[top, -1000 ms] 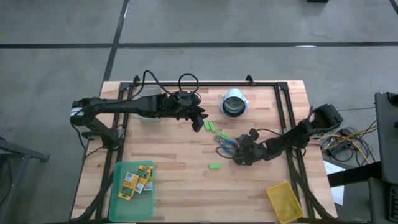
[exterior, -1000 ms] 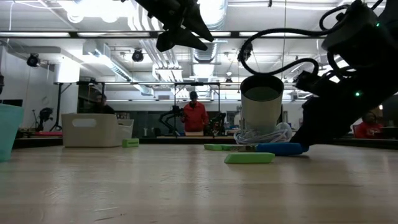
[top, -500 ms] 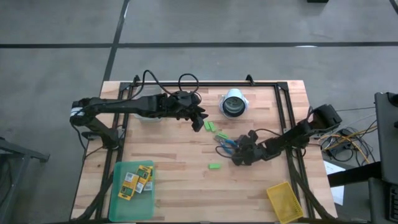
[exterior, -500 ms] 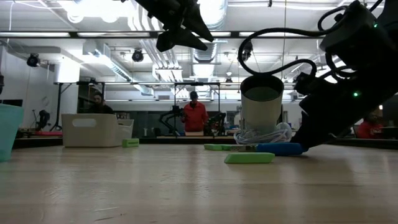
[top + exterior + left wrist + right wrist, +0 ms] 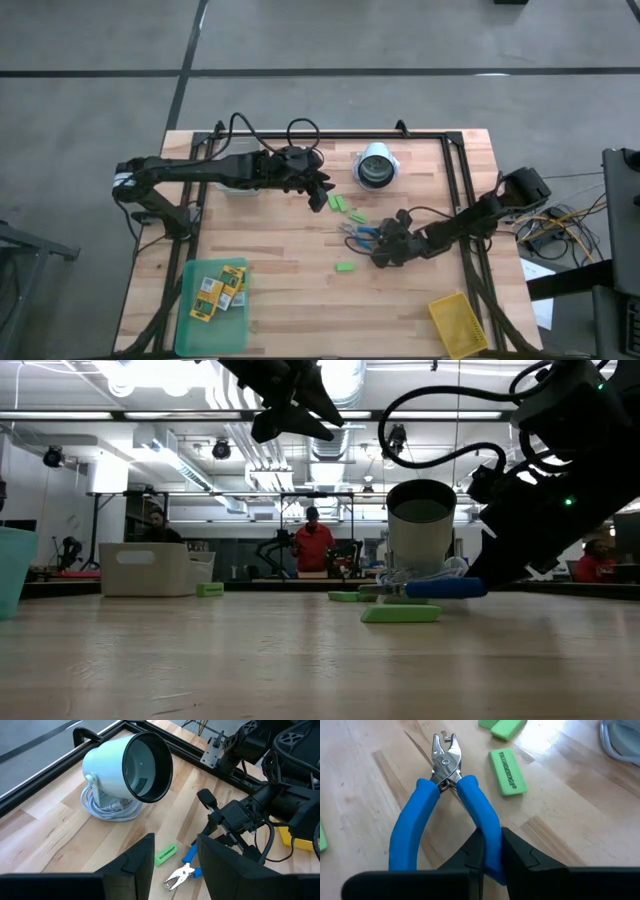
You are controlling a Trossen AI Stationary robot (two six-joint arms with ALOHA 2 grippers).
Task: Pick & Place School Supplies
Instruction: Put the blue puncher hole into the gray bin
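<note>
- Three small yellow-and-green crayon boxes [image 5: 220, 290] already sit in the flat green tray [image 5: 196, 329] at the counter's near-left corner, so I'd say that part looks done.
- What's left, as far as I can tell: the blue-handled metal scissors [image 5: 451, 807] (honestly shaped more like little pliers) and the light-green eraser-like blocks. Two blocks [image 5: 346, 208] lie side by side mid-counter, and a single block [image 5: 345, 267] lies nearer the front.
- The right gripper [image 5: 380, 250] is down at the counter, mid-right. In the right wrist view its jaws are pinched tight on one blue handle, near that handle's end.
- From the low view the scissors [image 5: 440, 588] look tipped up off the wood [image 5: 300, 660] at the handle end, though I can't tell if the metal nose is clear of it. My guess is this is the very start of the lift.
- How they look: two fat blue rubbery handles splayed in a V, short shiny nose with a pivot rivet, nose pointing away from the gripper toward the eraser pair.
- The left gripper [image 5: 322, 190] hangs above the counter near the back, by the pale blue lamp-like cup with a coiled cord [image 5: 127, 775]. Its jaws are partway open with nothing in them.
- A small yellow bin [image 5: 458, 322] sits at the near-right corner; can't see anything in it.
</note>
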